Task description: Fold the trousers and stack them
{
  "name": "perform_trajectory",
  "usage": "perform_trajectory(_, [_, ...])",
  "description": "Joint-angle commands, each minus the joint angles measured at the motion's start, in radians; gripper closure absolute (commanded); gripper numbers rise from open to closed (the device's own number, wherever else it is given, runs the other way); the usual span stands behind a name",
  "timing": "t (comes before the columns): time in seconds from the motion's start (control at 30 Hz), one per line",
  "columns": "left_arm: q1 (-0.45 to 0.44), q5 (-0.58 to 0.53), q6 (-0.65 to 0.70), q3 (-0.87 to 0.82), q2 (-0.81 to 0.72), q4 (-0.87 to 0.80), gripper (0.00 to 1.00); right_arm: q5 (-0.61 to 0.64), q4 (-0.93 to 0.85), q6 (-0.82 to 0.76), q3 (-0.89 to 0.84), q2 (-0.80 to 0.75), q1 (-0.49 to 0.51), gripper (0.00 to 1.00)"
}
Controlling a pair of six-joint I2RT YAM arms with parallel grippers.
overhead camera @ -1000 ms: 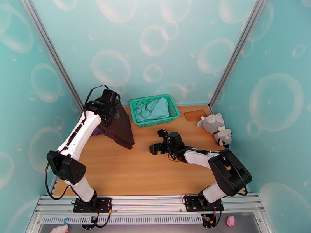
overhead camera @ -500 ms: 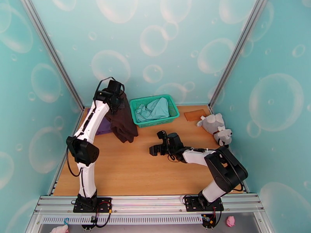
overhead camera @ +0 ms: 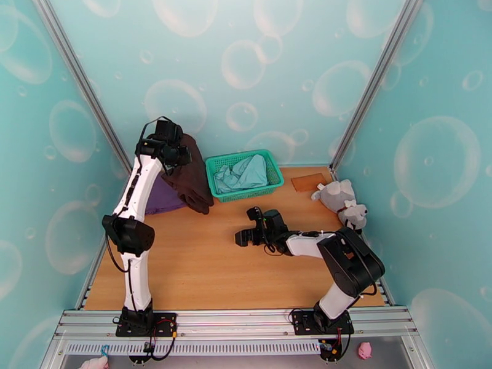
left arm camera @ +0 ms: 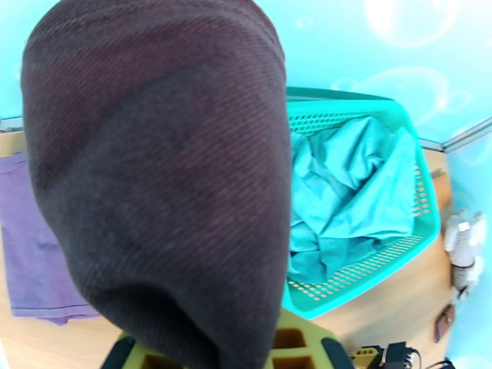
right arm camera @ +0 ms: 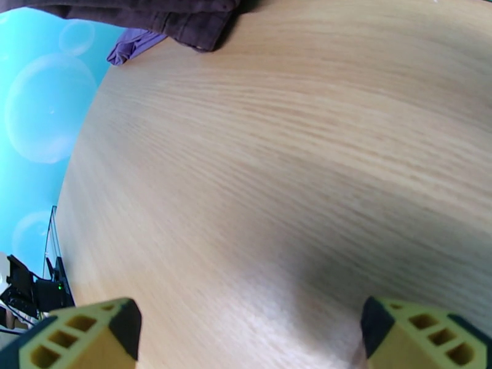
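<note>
The dark brown trousers point(overhead camera: 194, 179) hang bunched from my left gripper point(overhead camera: 170, 150), which is shut on them high at the back left. Their lower end rests on the table beside the purple cloth point(overhead camera: 157, 197). In the left wrist view the trousers point(left arm camera: 160, 167) drape over the gripper and hide most of its fingers point(left arm camera: 304, 344). My right gripper point(overhead camera: 242, 237) is open and low over the middle of the table. The right wrist view shows its fingers point(right arm camera: 83, 336) wide apart with bare wood between them, and the trousers' edge point(right arm camera: 160, 16) far ahead.
A green mesh basket point(overhead camera: 270, 179) holding a pale teal garment point(overhead camera: 243, 172) stands at the back centre, just right of the trousers. A grey plush toy point(overhead camera: 340, 204) and a brown patch point(overhead camera: 309, 181) lie at the back right. The wooden table point(overhead camera: 203, 272) has free room in front.
My left arm has lifted the trousers and swung them back and left, so they now hang over the purple cloth's edge. The right gripper has barely moved.
</note>
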Motion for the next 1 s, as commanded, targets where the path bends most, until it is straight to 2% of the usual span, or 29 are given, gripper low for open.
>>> perform_trajectory(0.0, [0.035, 0.057, 0.002, 0.049, -0.014, 0.060, 1.00, -0.024, 0.009, 0.010, 0.021, 0.041, 0.000, 0.01])
perform_trajectory(0.13, [0.070, 0.029, 0.045, 0.043, 0.002, 0.019, 1.00, -0.025, 0.004, 0.007, 0.033, 0.073, -0.001, 0.01])
perform_trajectory(0.23, [0.115, -0.042, 0.073, 0.011, 0.007, 0.027, 1.00, -0.034, 0.006, 0.007, 0.047, 0.108, 0.000, 0.01])
perform_trajectory(0.4, [0.237, -0.042, 0.098, -0.110, 0.066, 0.112, 1.00, -0.075, 0.002, 0.008, 0.081, 0.178, 0.003, 0.01])
perform_trajectory(0.5, [0.289, -0.106, 0.143, -0.139, 0.134, 0.172, 1.00, -0.093, 0.002, 0.007, 0.096, 0.217, 0.006, 0.01])
perform_trajectory(0.63, [0.345, -0.135, 0.147, -0.231, 0.174, 0.290, 1.00, -0.122, -0.001, 0.010, 0.123, 0.277, 0.010, 0.01])
perform_trajectory(0.73, [0.360, -0.106, 0.147, -0.331, 0.172, 0.387, 1.00, -0.147, -0.005, 0.012, 0.148, 0.317, 0.016, 0.01])
perform_trajectory(0.97, [0.367, -0.103, 0.108, -0.446, 0.088, 0.466, 1.00, -0.154, -0.019, 0.003, 0.166, 0.337, 0.024, 0.01])
